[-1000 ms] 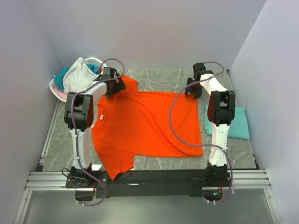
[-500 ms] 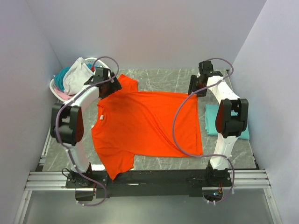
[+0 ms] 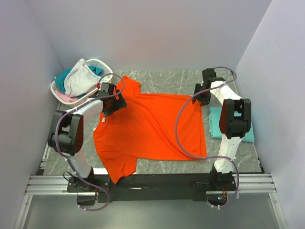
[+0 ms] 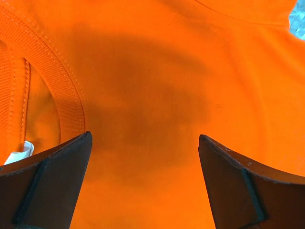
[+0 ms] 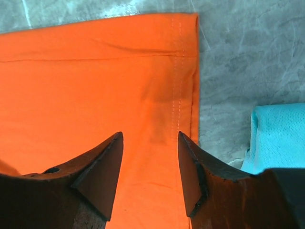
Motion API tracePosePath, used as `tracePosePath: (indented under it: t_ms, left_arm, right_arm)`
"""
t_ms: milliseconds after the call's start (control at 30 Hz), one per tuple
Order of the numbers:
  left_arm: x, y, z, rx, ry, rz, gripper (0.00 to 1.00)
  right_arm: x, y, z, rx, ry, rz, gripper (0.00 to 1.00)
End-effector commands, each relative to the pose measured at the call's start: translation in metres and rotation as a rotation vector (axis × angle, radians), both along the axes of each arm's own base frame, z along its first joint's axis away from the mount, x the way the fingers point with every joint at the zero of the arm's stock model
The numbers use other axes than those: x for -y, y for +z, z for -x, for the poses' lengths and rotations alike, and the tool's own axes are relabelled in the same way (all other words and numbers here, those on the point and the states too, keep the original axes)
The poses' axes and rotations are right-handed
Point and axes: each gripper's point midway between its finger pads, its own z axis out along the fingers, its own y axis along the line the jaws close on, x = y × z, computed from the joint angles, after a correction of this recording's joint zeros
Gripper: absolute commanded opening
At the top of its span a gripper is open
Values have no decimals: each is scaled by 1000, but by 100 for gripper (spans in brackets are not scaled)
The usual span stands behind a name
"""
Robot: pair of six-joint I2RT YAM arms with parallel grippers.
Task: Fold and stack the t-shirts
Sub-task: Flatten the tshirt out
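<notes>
A large orange t-shirt (image 3: 147,129) lies spread flat on the grey table, collar to the left. My left gripper (image 3: 113,104) is open and low over its shoulder, just beside the ribbed collar (image 4: 62,95); the wrist view (image 4: 143,136) shows only orange cloth between the jaws. My right gripper (image 3: 202,95) is open over the shirt's far right corner, its fingers straddling the stitched hem (image 5: 183,86), midway point (image 5: 149,133). A folded teal t-shirt (image 3: 245,129) lies right of the orange one, partly hidden by the right arm, and shows in the right wrist view (image 5: 276,133).
A white perforated basket (image 3: 107,64) stands at the far left corner, holding a white garment (image 3: 78,78), a teal one (image 3: 61,76) and a pink one (image 3: 63,97). Walls close in on three sides. Bare marble table (image 3: 162,78) shows behind the shirt.
My left gripper has moved from the far sleeve, near the basket, toward me onto the shoulder by the collar. My right gripper has shifted slightly and risen a little over the far right corner.
</notes>
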Motion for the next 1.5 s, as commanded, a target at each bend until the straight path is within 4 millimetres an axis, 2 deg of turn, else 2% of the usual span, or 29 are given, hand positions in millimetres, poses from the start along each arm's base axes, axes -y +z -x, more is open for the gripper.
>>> tracePosePath:
  t_ms: [0,233,433,600,833,933,1000,1100,1167,1367,1467]
  left_arm:
    - [3,4,-2,25,11,22,99]
    - [1,-19,15,-30,21,23,99]
    - [0,-24,18,-45,24,17,99]
    - [-3,-22,17,-43,32,4,99]
    - [-2,-23,17,-45,32,5,99]
    - [-4,-25,19,-52,36,-4,99]
    - [-5,-26,19,-55,39,-10,99]
    - [-6,-26,19,-55,39,-12,99]
    - [-5,-26,20,-56,37,-12,99]
    - [-7,-27,19,-59,40,-20,99]
    - [-7,-26,19,-58,39,-19,99]
  right_arm:
    - [7,-13,3,-25,-23,16,56]
    - [9,-29,12,-70,-36,10,56]
    - [10,-36,14,-90,-41,12,56]
    - [7,-35,11,-76,-35,-3,52]
    - [11,-25,-3,-39,-36,15,39]
    - [14,-21,-8,-28,-42,28,28]
    - [15,-18,-9,-21,-45,34,16]
    - [15,-17,-12,-15,-36,35,6]
    - [16,-19,-11,-26,-38,34,6]
    - [16,-32,-5,-64,-38,29,23]
    - [13,-35,-6,-71,-33,10,25]
